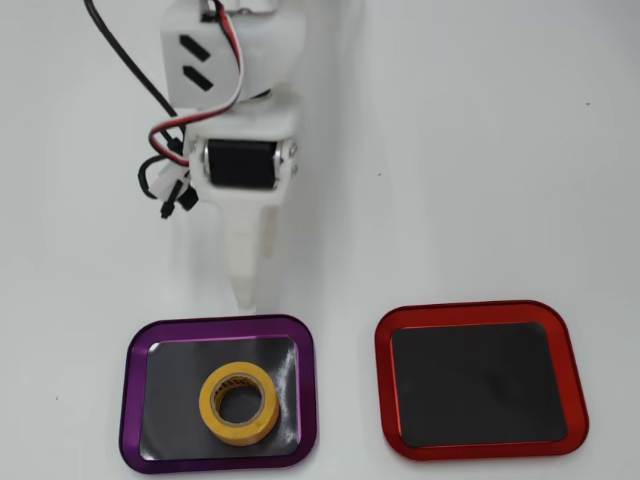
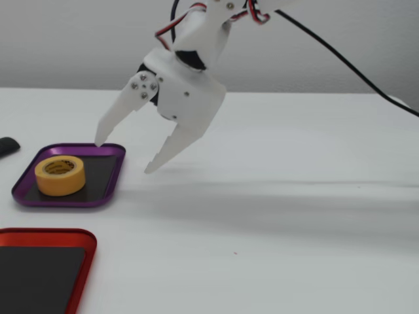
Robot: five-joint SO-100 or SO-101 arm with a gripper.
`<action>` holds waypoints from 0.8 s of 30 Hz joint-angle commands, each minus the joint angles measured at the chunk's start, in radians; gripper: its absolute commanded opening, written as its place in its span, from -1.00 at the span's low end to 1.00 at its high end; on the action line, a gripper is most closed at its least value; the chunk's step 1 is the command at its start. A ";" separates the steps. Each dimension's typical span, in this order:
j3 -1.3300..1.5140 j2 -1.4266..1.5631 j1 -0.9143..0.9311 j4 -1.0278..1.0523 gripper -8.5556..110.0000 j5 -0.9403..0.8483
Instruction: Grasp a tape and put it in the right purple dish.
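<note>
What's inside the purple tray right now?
The yellow tape roll lies flat inside the purple tray, hole up, on its dark floor. The floor under the roll is hidden. The open claw holds nothing.

One camera peers straight down on the white surface (image 1: 480, 150) from above, the other sits low alongside, close in, both catching the purple dish (image 1: 135, 345) and red tray (image 1: 380, 345).

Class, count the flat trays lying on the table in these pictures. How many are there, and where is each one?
2. In the overhead view, the purple tray lies lower left holding the tape; the red tray lies lower right, empty. None looks hidden.
</note>
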 commanded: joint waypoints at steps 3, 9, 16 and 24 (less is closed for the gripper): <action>-0.029 0.348 -0.003 0.259 -0.43 0.103; 0.143 0.712 -0.015 0.414 -0.43 0.153; 0.607 1.146 -0.043 0.423 -0.43 0.153; 1.143 1.621 -0.040 0.341 -0.43 0.144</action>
